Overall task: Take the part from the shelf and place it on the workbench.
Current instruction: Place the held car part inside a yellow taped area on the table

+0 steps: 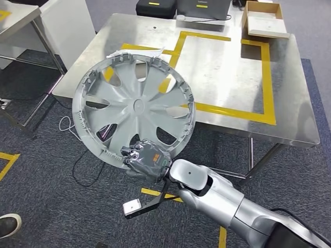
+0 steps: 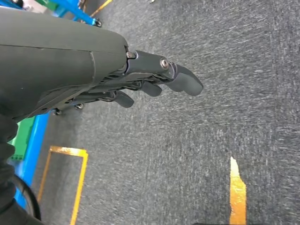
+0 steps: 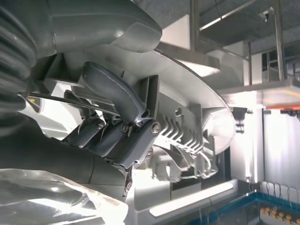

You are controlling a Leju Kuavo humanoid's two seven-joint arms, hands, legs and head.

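Silver-armed, the right hand (image 1: 147, 159) grips the grey wheel cover (image 1: 132, 108) by its lower rim, held tilted over the steel counter's (image 1: 234, 67) near edge; the left hand (image 2: 141, 82) hangs empty, fingers (image 2: 183, 79) loosely apart, above carpet; close up, fingers (image 3: 113, 91) clamp the ribbed rim, so level it before lowering.

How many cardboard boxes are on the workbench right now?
1. The cardboard box sits open at the far right corner of the workbench, beyond the yellow tape outline; nothing appears to hide another.
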